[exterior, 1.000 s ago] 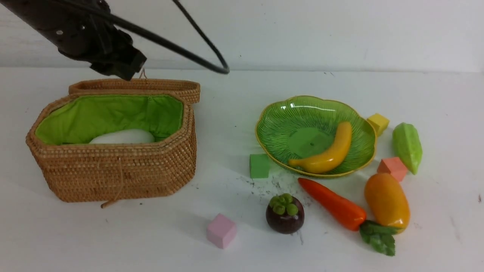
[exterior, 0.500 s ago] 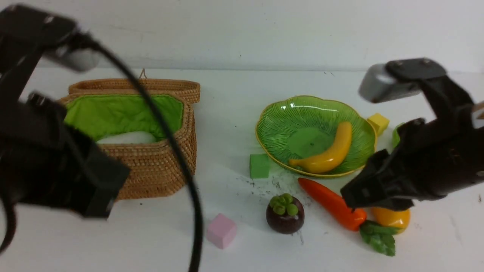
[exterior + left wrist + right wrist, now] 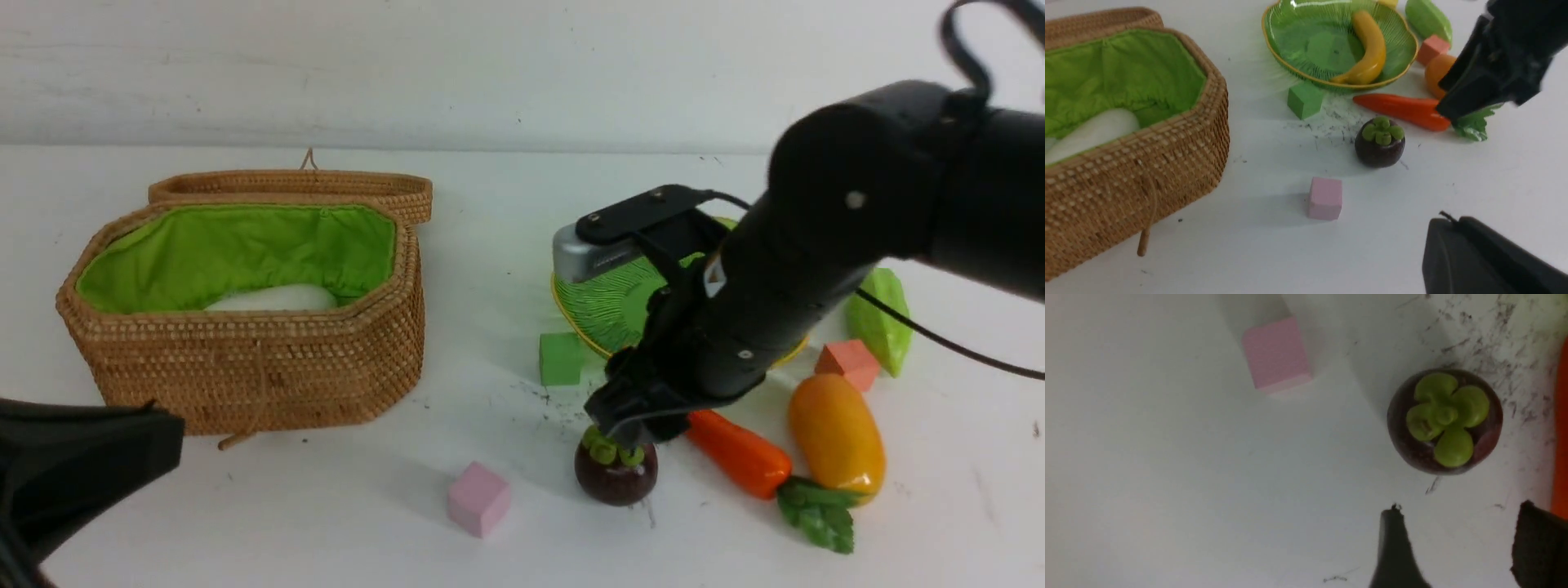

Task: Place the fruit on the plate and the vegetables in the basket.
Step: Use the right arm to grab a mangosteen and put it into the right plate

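R end effector (image 3: 629,428) moved over mangosteen (image 3: 615,475), spread, empty; L end effector (image 3: 1453,245) pulled back, pressed together. Scuffed white desk (image 3: 326,506), white wall (image 3: 490,65).

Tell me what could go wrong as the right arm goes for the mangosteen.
The mangosteen is round and glossy; the open right end effector, not yet centred over it, might squeeze it out sideways.
The carrot lies close by, so a descending finger could knock it.
On the plate it may roll against the banana.
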Tool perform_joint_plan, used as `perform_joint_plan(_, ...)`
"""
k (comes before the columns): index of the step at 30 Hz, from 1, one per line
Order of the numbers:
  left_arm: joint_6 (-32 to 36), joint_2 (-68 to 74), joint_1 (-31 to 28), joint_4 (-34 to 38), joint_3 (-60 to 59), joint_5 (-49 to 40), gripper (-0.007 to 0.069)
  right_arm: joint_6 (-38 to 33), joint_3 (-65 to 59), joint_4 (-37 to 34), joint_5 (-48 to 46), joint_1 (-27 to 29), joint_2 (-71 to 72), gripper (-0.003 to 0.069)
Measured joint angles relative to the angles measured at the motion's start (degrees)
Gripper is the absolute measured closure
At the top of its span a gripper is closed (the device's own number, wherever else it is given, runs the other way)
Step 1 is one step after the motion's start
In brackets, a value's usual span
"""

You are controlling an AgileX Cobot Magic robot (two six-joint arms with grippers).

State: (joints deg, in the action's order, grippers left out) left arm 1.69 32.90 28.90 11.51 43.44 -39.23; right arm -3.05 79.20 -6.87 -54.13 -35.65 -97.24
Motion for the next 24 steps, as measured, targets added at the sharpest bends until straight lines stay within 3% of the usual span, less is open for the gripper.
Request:
perform_joint_plan(5, 0.0, -0.08, 0.0, 0.67, 0.0, -0.8, 0.0638, 0.05, 2.95, 2.22, 2.26, 0.28, -8.28, 0.0016)
perform_joint_plan(7, 0.0, -0.08, 0.0, 0.67, 0.0, -1.21, 0.0638, 0.56, 4.13, 3.26, 2.51, 0.34, -11.3, -0.0014)
perform_joint_plan(19, 0.05, -0.08, 0.0, 0.79, 0.0, -3.0, 0.0638, 3.43, 6.0, 7.24, 4.78, 0.55, -20.22, 0.0)
perform_joint_plan(24, 0.05, -0.08, 0.0, 0.85, 0.0, -3.71, 0.0638, 3.43, 6.08, 6.41, 4.84, 0.55, -21.07, 0.0048)
